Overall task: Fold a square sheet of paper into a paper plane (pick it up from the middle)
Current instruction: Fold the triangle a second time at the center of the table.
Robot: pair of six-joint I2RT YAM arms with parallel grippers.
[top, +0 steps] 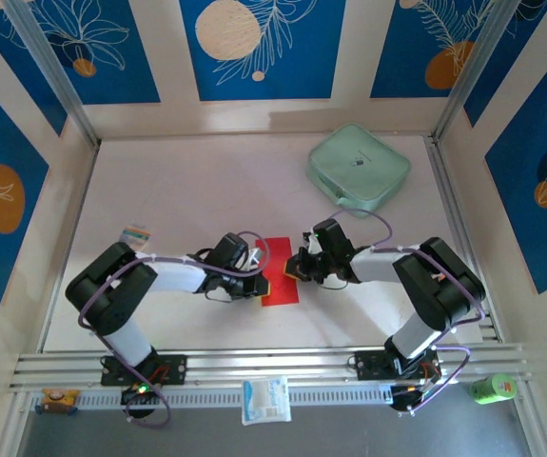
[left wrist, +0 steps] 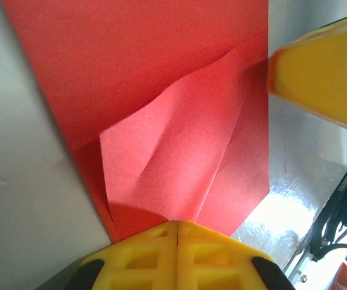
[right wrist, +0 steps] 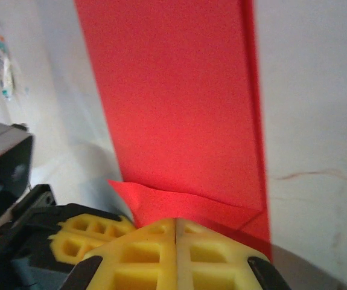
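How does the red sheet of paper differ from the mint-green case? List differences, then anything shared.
The red sheet of paper is thin and partly folded; the mint-green case is bulky and rounded. The paper is smaller than the case. The paper lies between the left gripper and right gripper; the case sits apart, far right. Both rest on the table.
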